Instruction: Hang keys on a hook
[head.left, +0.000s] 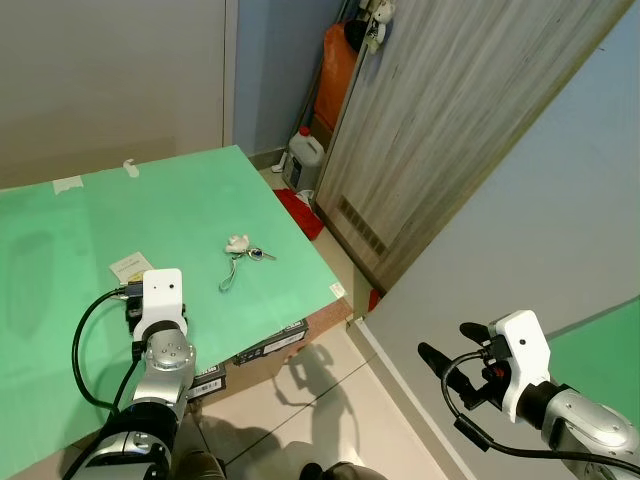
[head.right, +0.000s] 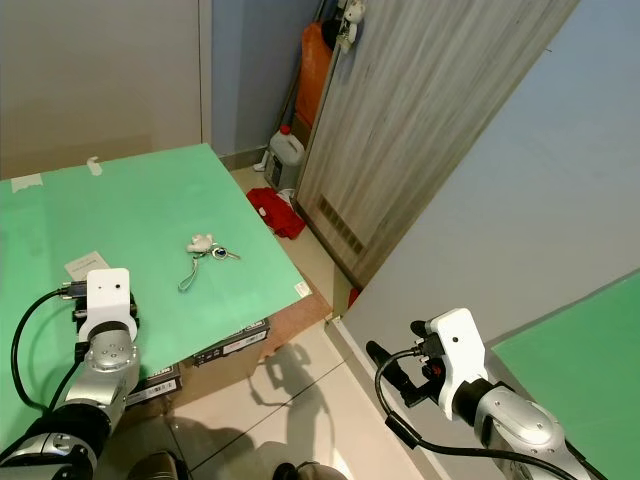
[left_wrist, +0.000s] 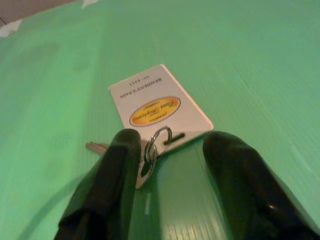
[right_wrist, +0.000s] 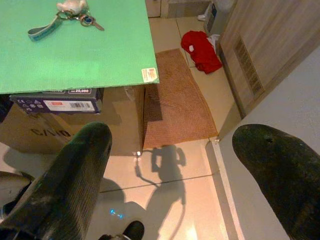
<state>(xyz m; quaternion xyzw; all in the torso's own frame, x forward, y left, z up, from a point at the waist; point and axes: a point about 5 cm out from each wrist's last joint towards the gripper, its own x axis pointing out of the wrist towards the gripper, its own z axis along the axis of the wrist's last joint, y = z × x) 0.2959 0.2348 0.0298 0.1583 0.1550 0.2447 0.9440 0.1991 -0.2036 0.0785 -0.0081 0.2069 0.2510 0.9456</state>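
Keys (head.left: 244, 251) with a pale fob and a grey-green strap lie on the green tabletop (head.left: 60, 300), ahead of the left hand (left_wrist: 170, 165) and off to its right, well apart from it. The left hand hovers low over the tabletop, its two black fingers (left_wrist: 107, 185) spread apart, and between them sits a white pass card (left_wrist: 157, 107) on a metal ring (left_wrist: 159, 142), with a key's end (left_wrist: 95, 147) just beside one finger; nothing is gripped. The right hand (head.left: 450, 352) hovers over the tiled floor (right_wrist: 165, 165) away from the tabletop, its fingers wide apart and empty. Below it lie a brown mat (right_wrist: 175, 105) and, farther ahead, a red cloth (right_wrist: 202, 47) beside a wooden door (head.left: 450, 130). Cardboard boxes (right_wrist: 50, 120) sit under the tabletop's edge.
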